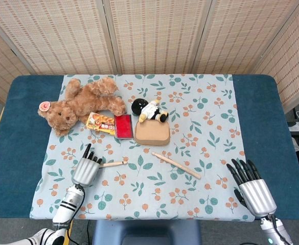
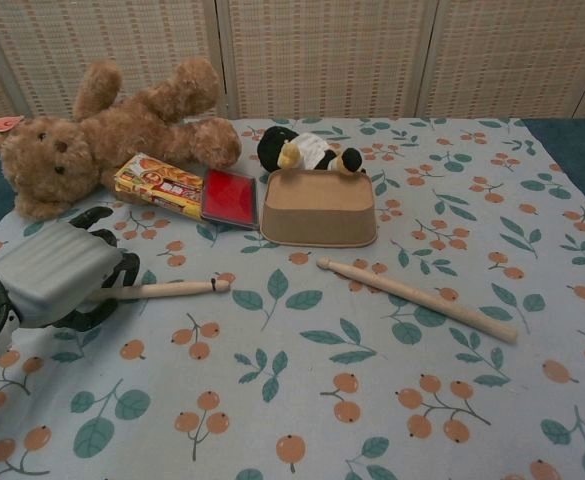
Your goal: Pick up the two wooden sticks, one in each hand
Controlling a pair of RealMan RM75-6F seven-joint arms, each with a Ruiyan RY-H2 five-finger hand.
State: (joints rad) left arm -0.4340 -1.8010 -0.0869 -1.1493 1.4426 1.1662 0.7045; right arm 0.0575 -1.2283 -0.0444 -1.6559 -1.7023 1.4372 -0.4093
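My left hand (image 2: pixel 47 283) curls its fingers around the short stick (image 2: pixel 172 289) on the desk (image 1: pixel 21 132); the grip is at its end, so it may slip. My right hand (image 1: pixel 252 190), fingers spread and empty, is well apart from the long stick (image 2: pixel 417 299).

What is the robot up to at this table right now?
The left hand is curled around the middle part of the shorter wooden stick, which lies low over the leaf-print cloth. The longer wooden stick lies untouched in front of the tan box. The right hand hovers open near the table's front right corner, well away from it.
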